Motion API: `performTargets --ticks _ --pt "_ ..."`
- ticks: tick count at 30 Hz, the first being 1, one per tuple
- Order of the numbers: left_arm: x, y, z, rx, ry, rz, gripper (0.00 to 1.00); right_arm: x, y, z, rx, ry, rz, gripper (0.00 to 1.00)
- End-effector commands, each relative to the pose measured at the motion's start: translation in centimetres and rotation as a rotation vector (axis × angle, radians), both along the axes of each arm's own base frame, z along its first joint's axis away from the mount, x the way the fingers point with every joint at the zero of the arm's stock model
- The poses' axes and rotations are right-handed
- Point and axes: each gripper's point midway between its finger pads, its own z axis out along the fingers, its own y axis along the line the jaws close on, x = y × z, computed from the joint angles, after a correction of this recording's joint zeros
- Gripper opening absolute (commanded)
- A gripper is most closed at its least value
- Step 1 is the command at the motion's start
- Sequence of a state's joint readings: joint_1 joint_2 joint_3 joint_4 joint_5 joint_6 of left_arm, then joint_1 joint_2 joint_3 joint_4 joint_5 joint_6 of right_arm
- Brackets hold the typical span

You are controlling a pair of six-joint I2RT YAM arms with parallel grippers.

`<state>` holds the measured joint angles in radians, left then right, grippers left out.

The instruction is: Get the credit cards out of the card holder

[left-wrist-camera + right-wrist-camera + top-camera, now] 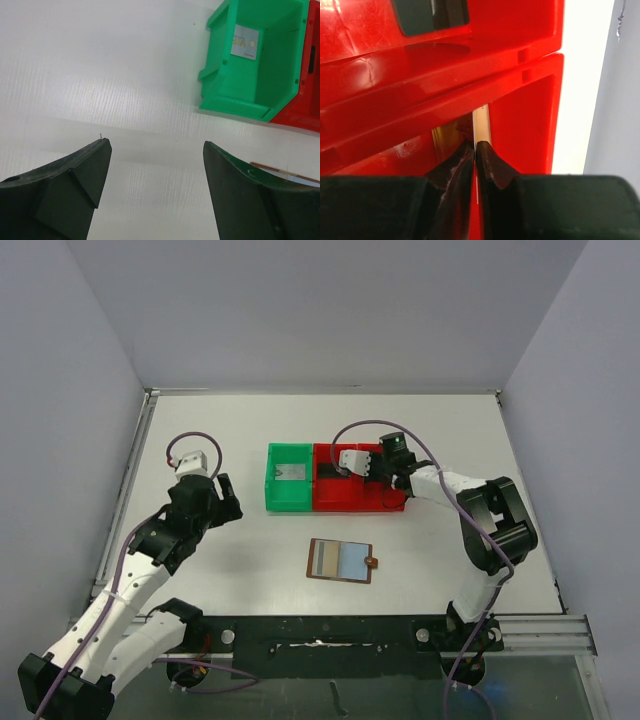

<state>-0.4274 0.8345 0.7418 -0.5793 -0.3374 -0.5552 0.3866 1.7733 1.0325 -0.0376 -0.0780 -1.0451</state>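
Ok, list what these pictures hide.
- Thin pale card in the right gripper: right wrist shows only its edge; from above the gripper covers it.
- Pale rectangle in the green plastic bin: print too small, top and left wrist.
- Open brown leather card holder: left wrist shows a sliver behind a finger.

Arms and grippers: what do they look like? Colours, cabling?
Both alike: left arm and right arm have white link shells with black joints. A purple cable loops to each wrist beside a pale grey camera block. The left gripper and right gripper have plain black tapered fingers.
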Motion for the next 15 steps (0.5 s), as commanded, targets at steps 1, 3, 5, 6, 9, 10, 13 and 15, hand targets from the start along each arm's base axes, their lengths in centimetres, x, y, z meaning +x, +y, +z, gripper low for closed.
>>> performTargets --ticks 1,3,5,6,9,10,13,15 --pt "1.0 0.1 1.4 -0.006 -0.059 0.016 0.74 2.3 0.9 2.8 0.000 -0.107 0.017 0.12" --pt "1.0 0.2 1.4 -0.007 -0.060 0.018 0.74 2.1 1.0 2.7 0.006 -0.103 0.022 0.16" --pt "1.0 0.2 1.3 -0.005 -0.059 0.021 0.74 1.8 1.1 2.6 0.009 -0.094 0.027 0.19" --pt "1.0 0.2 1.2 -0.003 -0.056 0.022 0.74 1.7 1.1 2.7 0.011 -0.093 0.027 0.22" --pt "1.1 0.2 1.1 0.000 -0.051 0.025 0.74 1.4 0.9 2.5 0.014 -0.086 0.026 0.30" --pt "1.1 0.2 1.1 0.001 -0.048 0.025 0.74 1.3 1.0 2.5 0.016 -0.082 0.027 0.32" --pt "1.1 0.2 1.0 0.002 -0.044 0.024 0.74 1.2 0.9 2.2 0.016 -0.063 0.022 0.44" --pt "1.1 0.2 1.0 0.003 -0.044 0.024 0.74 1.1 1.0 2.2 0.021 -0.056 0.021 0.53"
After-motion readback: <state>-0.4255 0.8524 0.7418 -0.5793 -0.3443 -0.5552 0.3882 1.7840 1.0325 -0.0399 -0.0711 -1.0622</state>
